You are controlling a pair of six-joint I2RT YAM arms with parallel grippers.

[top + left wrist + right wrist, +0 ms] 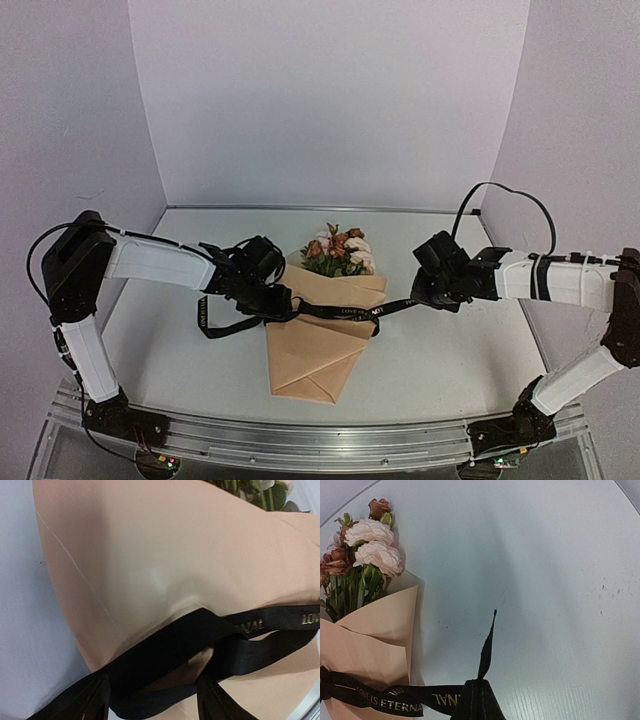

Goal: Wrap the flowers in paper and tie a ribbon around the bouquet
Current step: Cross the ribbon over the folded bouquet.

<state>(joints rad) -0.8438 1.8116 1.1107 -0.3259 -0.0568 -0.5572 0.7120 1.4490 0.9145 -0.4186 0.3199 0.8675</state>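
Between the open fingers of the left pincer [152,702], the ribbon [175,647] lies loose on the bouquet [150,555]. The right pincer [477,705] squeezes the ribbon's other end. If it tugs hard, the loose loop could slide off.

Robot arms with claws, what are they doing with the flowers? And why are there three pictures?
These are two robot arms fixed to a table. The big picture looks down from above. The other two come from small cameras on each wrist. On the table lies a bouquet: flowers wrapped in tan paper, with a black ribbon across it. The right gripper is pinching one end of the ribbon. The left gripper is open, and the ribbon passes between its fingers.
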